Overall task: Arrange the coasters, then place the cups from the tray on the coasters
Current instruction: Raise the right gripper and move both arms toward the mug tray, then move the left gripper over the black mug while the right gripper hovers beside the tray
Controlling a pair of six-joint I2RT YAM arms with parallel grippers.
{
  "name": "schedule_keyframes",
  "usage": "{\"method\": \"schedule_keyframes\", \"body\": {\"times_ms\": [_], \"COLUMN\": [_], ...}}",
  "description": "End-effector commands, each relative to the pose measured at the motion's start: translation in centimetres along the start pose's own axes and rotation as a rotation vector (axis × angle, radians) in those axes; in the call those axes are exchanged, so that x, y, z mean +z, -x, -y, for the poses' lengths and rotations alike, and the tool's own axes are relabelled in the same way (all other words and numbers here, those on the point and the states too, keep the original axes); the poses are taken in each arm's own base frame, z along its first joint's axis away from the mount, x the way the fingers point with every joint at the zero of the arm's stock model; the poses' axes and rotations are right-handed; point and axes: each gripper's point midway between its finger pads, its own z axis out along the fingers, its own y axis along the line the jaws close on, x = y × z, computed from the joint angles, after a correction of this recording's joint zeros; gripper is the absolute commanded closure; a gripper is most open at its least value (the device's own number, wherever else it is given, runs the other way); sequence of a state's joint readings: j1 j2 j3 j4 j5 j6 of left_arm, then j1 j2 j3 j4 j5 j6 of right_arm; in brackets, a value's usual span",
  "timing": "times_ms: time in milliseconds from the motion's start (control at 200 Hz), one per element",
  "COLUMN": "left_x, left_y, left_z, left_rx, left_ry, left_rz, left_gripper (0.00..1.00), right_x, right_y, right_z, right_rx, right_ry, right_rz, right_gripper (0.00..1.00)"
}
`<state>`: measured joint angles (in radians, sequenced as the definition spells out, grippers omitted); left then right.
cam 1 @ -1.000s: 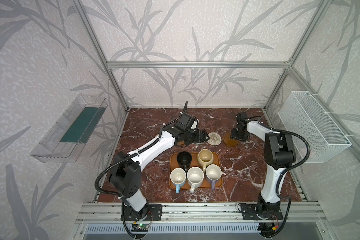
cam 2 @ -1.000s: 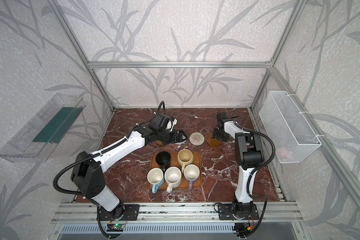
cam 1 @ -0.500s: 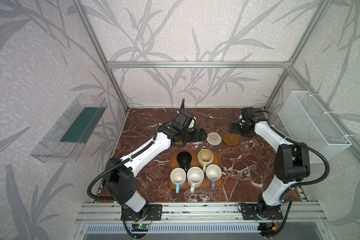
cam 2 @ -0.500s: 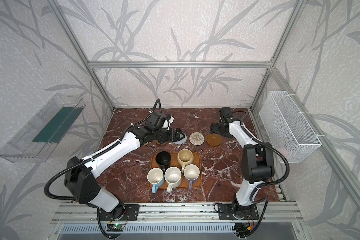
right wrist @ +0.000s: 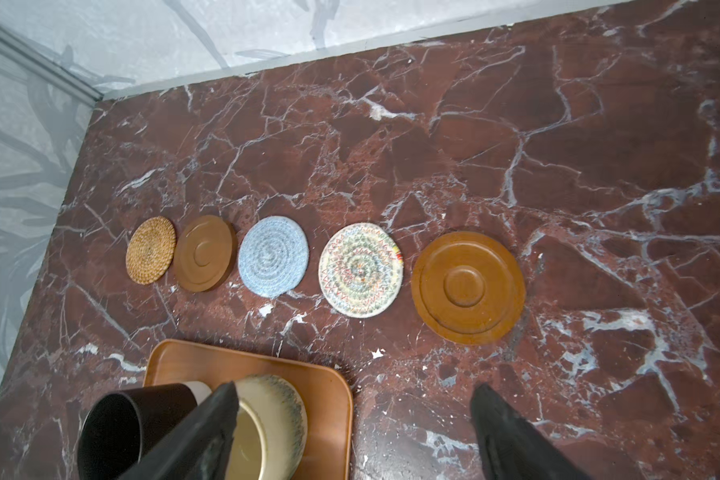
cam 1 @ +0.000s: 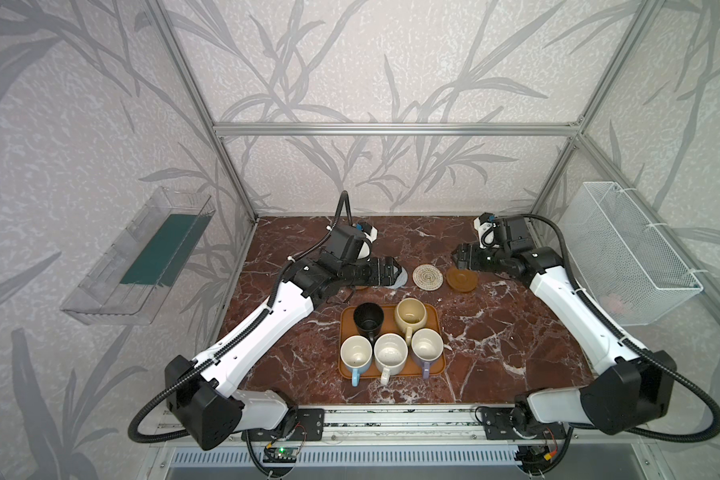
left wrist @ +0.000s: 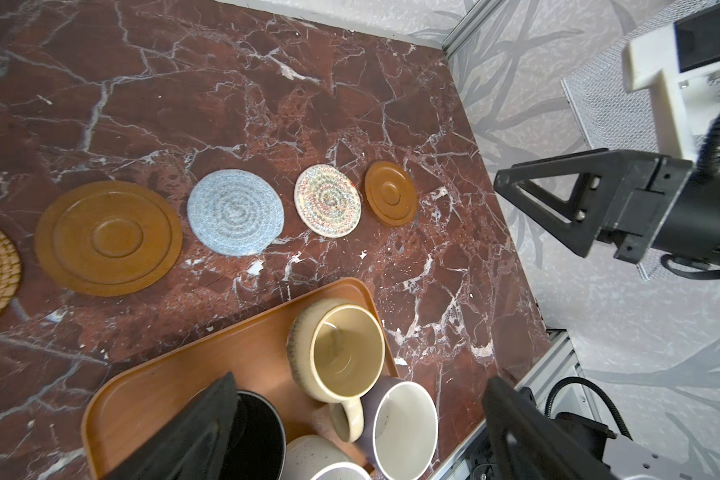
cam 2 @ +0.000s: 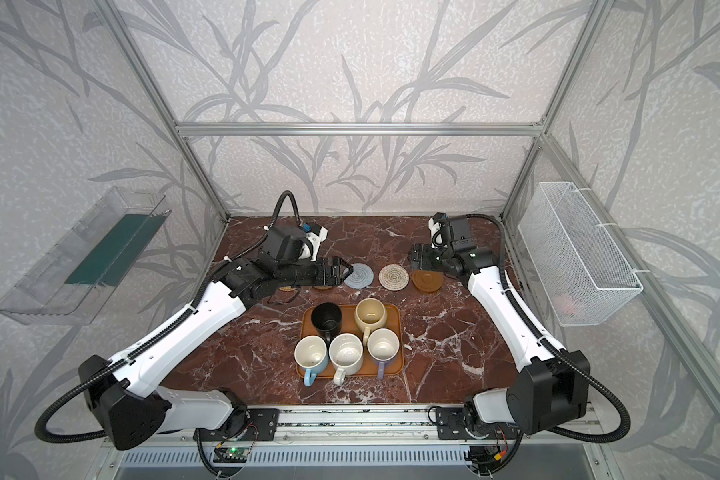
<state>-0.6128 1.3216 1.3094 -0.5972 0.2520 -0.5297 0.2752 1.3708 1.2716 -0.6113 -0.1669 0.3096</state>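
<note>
Where marble point(right wrist: 558, 124) shows, round coasters point(right wrist: 273, 257): rattan, coiled rope, perhaps wood.

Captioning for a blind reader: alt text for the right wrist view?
Five round coasters lie in a row on a red marble table, none bearing a cup. Nearer the camera, a tray corner holds a black cup and a cream cup.

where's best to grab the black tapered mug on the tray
Pinch the rim of the black tapered mug at its far-left side, from above, one tool finger inside. It stands upright and open-topped; other mugs crowd its near and right sides, and its handle seems to point into them.
</note>
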Motion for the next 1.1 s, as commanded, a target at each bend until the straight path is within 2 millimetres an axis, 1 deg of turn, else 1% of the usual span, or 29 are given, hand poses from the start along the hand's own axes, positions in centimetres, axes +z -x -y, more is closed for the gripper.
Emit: {"method": "schedule_keyframes", "body": {"times_ms": [0,90,140,250,350,440,500,605,670,910,1010,1095], "left_x": [-1.2,-1.5,-1.5,-1.5,-1.5,-1.6,-1.6,-1.3,-0.9,-0.2,0.2,0.5], "left_y": [-0.9,-1.3,-1.7,-2.5,-3.2,-3.8,-4.3,-5.4,-5.9,-8.4,-9.2,-9.6], "left_z": [-1.2,-1.3,-1.3,-1.7,-2.8,-3.3,-3.8,-4.7,-5.2,-6.8,-7.1,-7.3], "left_rx": [0.018,0.006,-0.005,-0.031,-0.047,-0.056,-0.073,-0.112,-0.136,-0.182,-0.187,-0.187], "left_ry": [0.055,0.049,0.045,0.048,0.102,0.124,0.143,0.175,0.192,0.261,0.275,0.292], "left_rz": [-0.007,-0.013,-0.018,-0.033,-0.062,-0.077,-0.091,-0.111,-0.117,-0.172,-0.207,-0.227], "left_gripper": [0.05,0.05,0.05,0.05,0.05,0.05,0.05,0.05,0.05,0.06,0.06,0.06], "right_x": [-1.2,-1.7,-2.1,-2.8,-3.2,-3.4,-3.3,-3.3,-3.3,-2.3,-2.0,-2.0], "right_y": [-0.6,-0.9,-1.0,-1.4,-2.4,-3.1,-3.6,-4.3,-4.7,-6.3,-6.8,-6.6], "right_z": [-1.3,-2.4,-3.4,-5.2,-6.6,-7.6,-8.2,-9.2,-9.9,-10.9,-11.0,-10.6], "right_rx": [-0.003,-0.012,-0.032,-0.066,-0.086,-0.117,-0.150,-0.198,-0.217,-0.246,-0.258,-0.269], "right_ry": [0.042,0.076,0.103,0.132,0.152,0.152,0.153,0.154,0.167,0.180,0.177,0.145], "right_rz": [-0.010,-0.011,-0.005,0.007,-0.025,-0.034,-0.032,0.001,0.005,-0.040,-0.054,-0.033], "right_gripper": [0.14,0.16,0.17,0.15,0.10,0.07,0.07,0.05,0.01,0.01,0.01,0.01]}}
